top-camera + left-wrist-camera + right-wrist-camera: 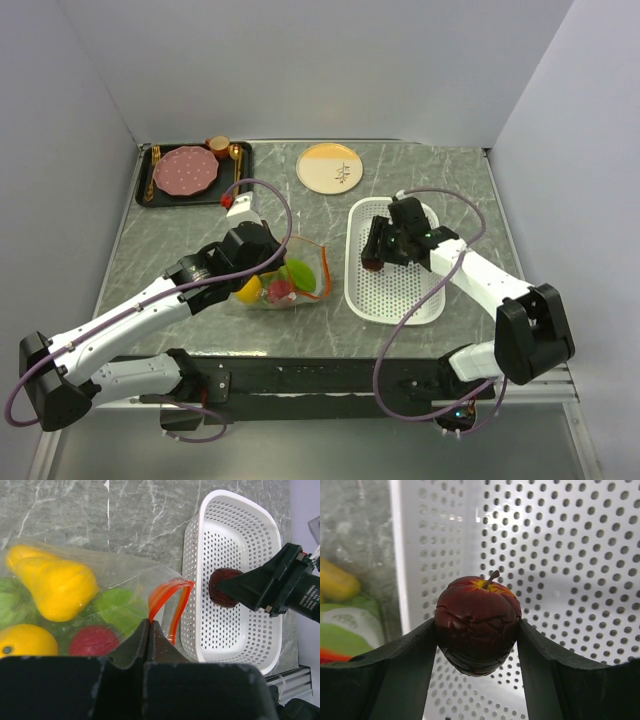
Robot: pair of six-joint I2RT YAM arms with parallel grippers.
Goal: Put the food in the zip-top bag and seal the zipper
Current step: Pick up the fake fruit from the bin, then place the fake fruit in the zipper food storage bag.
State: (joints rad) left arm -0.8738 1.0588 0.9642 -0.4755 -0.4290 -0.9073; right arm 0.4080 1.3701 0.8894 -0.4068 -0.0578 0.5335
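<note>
Food (55, 587) in yellow, green and red lies inside the zip-top bag (285, 275), just left of the white basket (395, 295). Left gripper (148, 629) pinches the orange zipper (167, 592). Right gripper (477, 635) clamps the dark maroon ball (477, 615) over the basket.

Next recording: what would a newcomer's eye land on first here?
The right gripper clamps a dark maroon ball with a small stem over the white perforated basket, right of centre. Left of it, the left gripper is shut on the zip-top bag at its mouth by the orange-red zipper, with yellow pieces, a red ball and green pieces already inside.
</note>
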